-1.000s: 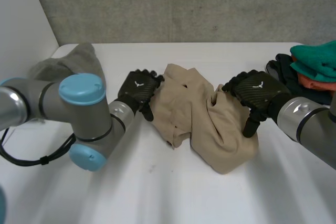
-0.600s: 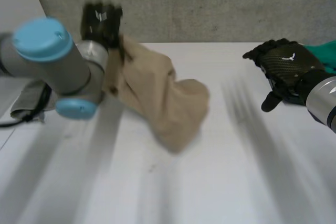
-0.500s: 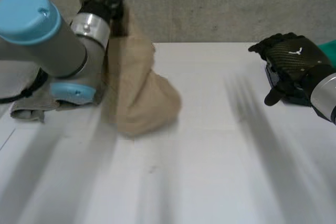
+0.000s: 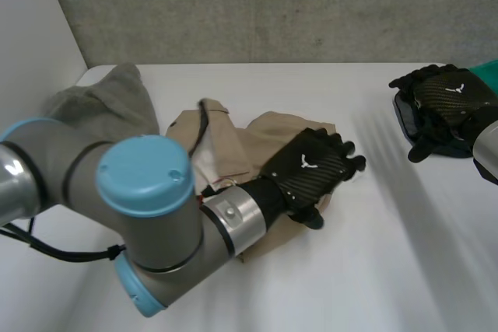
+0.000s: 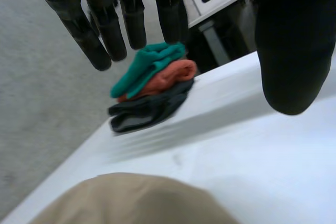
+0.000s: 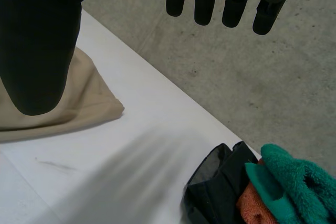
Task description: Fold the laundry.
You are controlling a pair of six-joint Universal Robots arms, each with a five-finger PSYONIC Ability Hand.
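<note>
On the white table [image 4: 373,258], our left hand [image 4: 311,167] spreads straight fingers over the beige garment [image 4: 272,131]. At two o'clock from it, our right hand [image 4: 443,103] hangs relaxed and empty.

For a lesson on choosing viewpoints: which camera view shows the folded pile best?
The left wrist view: the whole pile lies beyond the fingertips of the left hand, teal on orange on dark. The right wrist view shows part of it; in the head view the right hand hides most of it.

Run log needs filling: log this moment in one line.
left robot hand: open, over beige cloth | right robot hand: open, by stack
</note>
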